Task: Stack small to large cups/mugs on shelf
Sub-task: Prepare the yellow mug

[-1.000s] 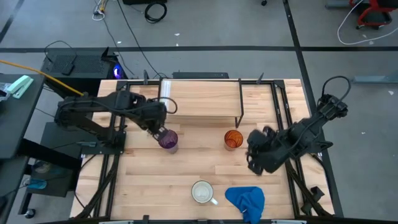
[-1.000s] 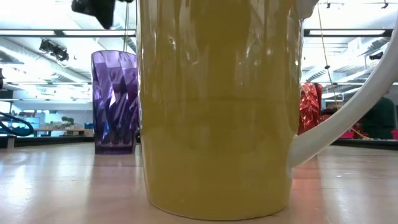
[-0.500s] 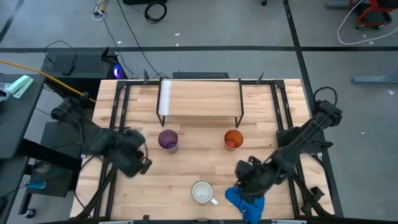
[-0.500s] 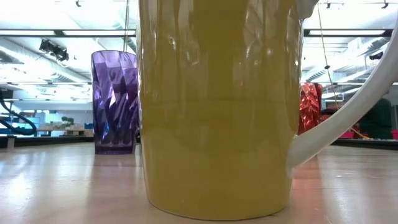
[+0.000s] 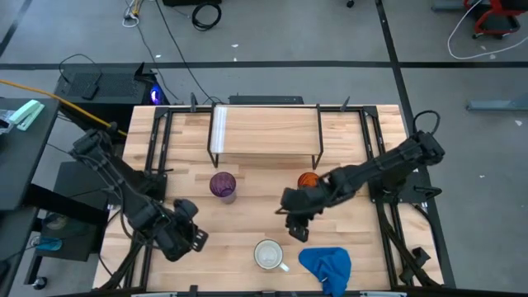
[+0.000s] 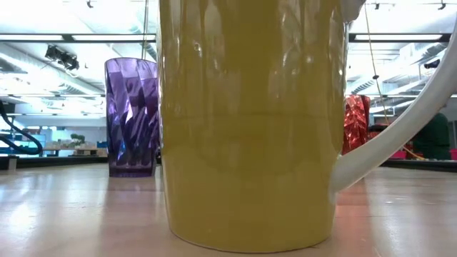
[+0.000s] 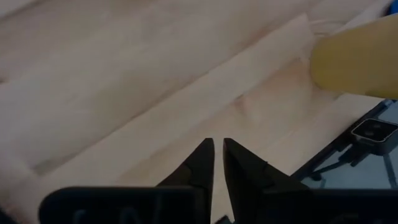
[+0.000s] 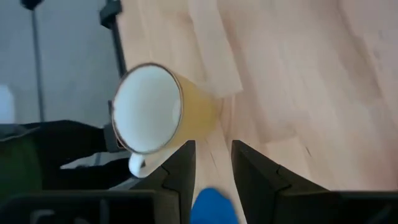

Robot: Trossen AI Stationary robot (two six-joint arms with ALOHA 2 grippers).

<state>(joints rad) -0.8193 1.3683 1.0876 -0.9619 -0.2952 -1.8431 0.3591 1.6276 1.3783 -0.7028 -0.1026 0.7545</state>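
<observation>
Near the table's front edge stands the mug (image 5: 269, 255), with purple tumbler (image 5: 222, 185) and orange cup (image 5: 308, 181) before the shelf (image 5: 266, 132). Right gripper (image 5: 299, 228) above the mug, jaws apart, empty. Left gripper (image 5: 189, 238) low at front left, fingers nearly together, empty.

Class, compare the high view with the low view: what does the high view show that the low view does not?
Only the high view shows the shelf, the blue cloth, the left gripper and the right gripper, which hangs between the orange cup and the mug. Only the low view shows the room behind the table. Both show the mug, the purple tumbler and the orange cup standing on the table.
</observation>
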